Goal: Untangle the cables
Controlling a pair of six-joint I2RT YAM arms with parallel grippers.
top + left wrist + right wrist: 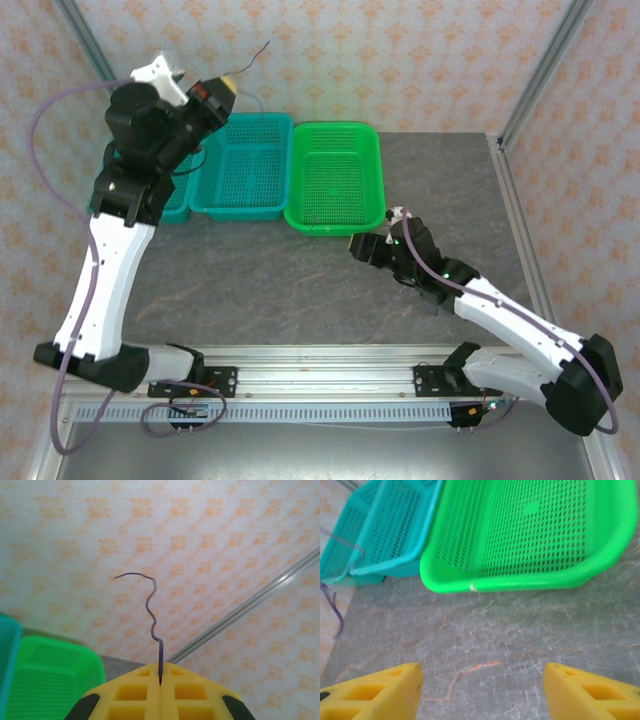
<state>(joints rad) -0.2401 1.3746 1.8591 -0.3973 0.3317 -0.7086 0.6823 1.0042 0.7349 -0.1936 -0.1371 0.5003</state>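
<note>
One thin dark cable (152,615) rises in wavy bends from between the yellow fingers of my left gripper (160,680), which is shut on its lower end. From above, that left gripper (228,90) is held high over the teal baskets, and the cable (258,55) pokes up toward the back wall. My right gripper (358,245) hovers low over the grey table in front of the green basket. Its yellow fingers (380,692) stand wide apart, so the right gripper (482,690) is open with only bare table between them.
A green basket (330,222) sits at the table's back middle, its front rim (520,580) just ahead of my right gripper. A teal basket (235,212) stands to its left, with another teal one (178,212) beyond. The wall frame post (530,80) rises at the back right.
</note>
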